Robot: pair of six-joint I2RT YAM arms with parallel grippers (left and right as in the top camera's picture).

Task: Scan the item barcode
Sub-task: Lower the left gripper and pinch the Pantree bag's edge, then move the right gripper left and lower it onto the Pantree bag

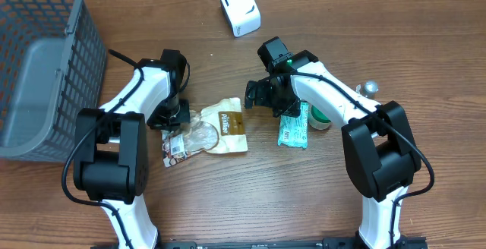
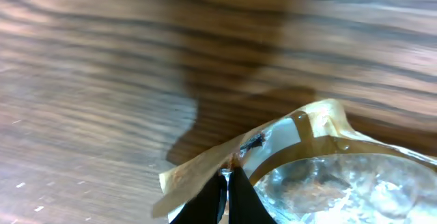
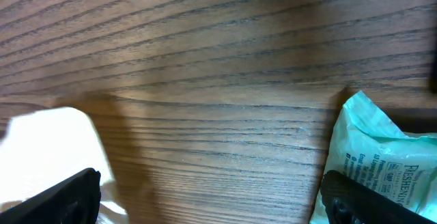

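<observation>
**Pouch pinched by its edge, scanner not yet reached**

The left fingers (image 2: 217, 200) are closed on the gold edge seam of the pouch (image 1: 222, 127). It sits mid-tabletop (image 1: 304, 203), well short of the white scanner (image 1: 240, 8) at the far side. A seam grip makes sense here. A flat pouch offers little else thin enough to nip, and a grip there leaves both broad faces bare for the reader. From the left wrist, a shadow under the pinched corner suggests that end is raised off the wood, though I cannot tell for sure.

The right fingers (image 3: 65, 197) stand wide open and hold nothing. They are over bare wood between the pouch and the teal packet (image 1: 293, 131) to its right, likely placed to support or re-grip the pouch. No barcode can be made out, so which face must turn toward the scanner is unclear.
</observation>
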